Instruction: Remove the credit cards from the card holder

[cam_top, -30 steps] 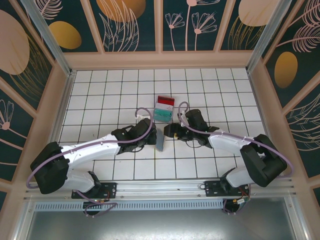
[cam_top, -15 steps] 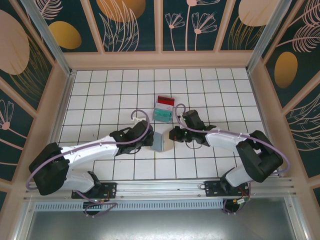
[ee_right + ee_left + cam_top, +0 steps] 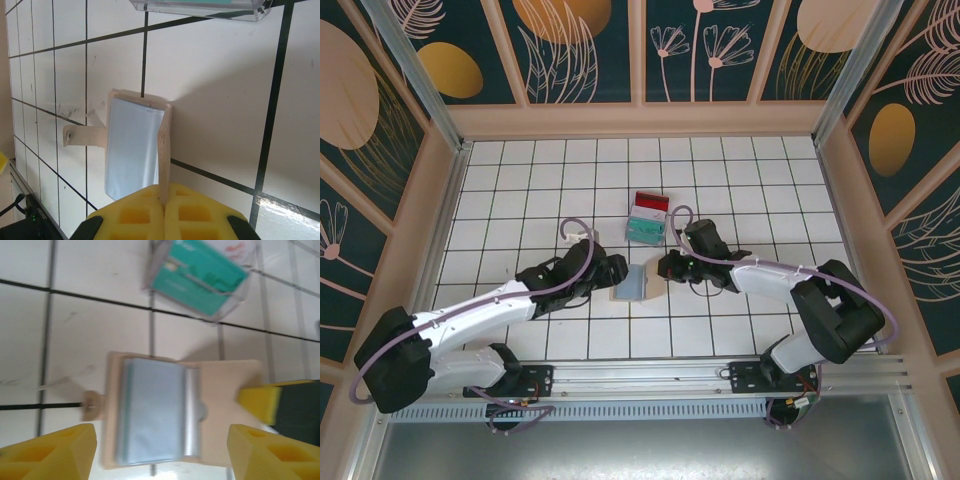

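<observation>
Tan and leather-like, the card holder (image 3: 632,283) lies open on the white tiled table (image 3: 520,180), a little toward 6 o'clock from the table's middle. In the left wrist view its grey-blue inner panel (image 3: 155,417) faces up on one half, and a small strap tab (image 3: 92,405) sticks out from that half's outer edge.

The right gripper (image 3: 665,266) sits at 3 o'clock of the holder. Its yellow pads (image 3: 132,215) are pressed together on the edge of the holder's other tan half (image 3: 164,150), which the right wrist camera sees edge-on between them. That same pad shows in the left wrist view as a yellow block (image 3: 260,400) touching the tan half's far edge.

The left gripper (image 3: 610,272) is at 9 o'clock of the holder, just beside it. Its jaws stand wide apart, one yellow fingertip (image 3: 50,452) on each side of the holder, and it grips nothing.

The credit cards (image 3: 647,218) rest at 12 o'clock of the holder, near it but apart. A teal card (image 3: 200,282) is the nearer one and a red one (image 3: 651,202) lies beyond it. They sit in a clear case (image 3: 235,302).
</observation>
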Controlling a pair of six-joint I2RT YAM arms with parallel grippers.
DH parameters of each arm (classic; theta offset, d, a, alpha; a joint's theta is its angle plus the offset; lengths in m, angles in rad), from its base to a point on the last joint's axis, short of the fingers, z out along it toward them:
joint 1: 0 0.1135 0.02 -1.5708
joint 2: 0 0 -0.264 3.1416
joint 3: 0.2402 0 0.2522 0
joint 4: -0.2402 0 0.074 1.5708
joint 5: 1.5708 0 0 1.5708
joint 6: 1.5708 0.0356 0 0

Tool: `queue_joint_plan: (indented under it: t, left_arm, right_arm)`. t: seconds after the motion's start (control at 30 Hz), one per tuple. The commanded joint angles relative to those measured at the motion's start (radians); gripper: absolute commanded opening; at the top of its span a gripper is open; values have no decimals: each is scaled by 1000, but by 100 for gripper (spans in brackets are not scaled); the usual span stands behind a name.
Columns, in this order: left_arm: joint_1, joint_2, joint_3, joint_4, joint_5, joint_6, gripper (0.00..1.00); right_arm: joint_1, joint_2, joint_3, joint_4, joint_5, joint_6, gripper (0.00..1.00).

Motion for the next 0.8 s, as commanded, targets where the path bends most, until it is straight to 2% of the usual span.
queue_joint_plan:
  t: [0.0, 0.27, 0.77]
  left_arm:
    - [4, 39, -17, 102, 87, -28, 68]
    - [5, 207, -4, 122, 135, -12, 62]
    - [15, 332, 9, 134, 167, -1, 61]
  right_arm:
    - [7, 15, 9, 40, 20, 14, 0]
    - [7, 11, 5, 45, 12, 7, 0]
    - [7, -5, -11, 48, 18, 15, 0]
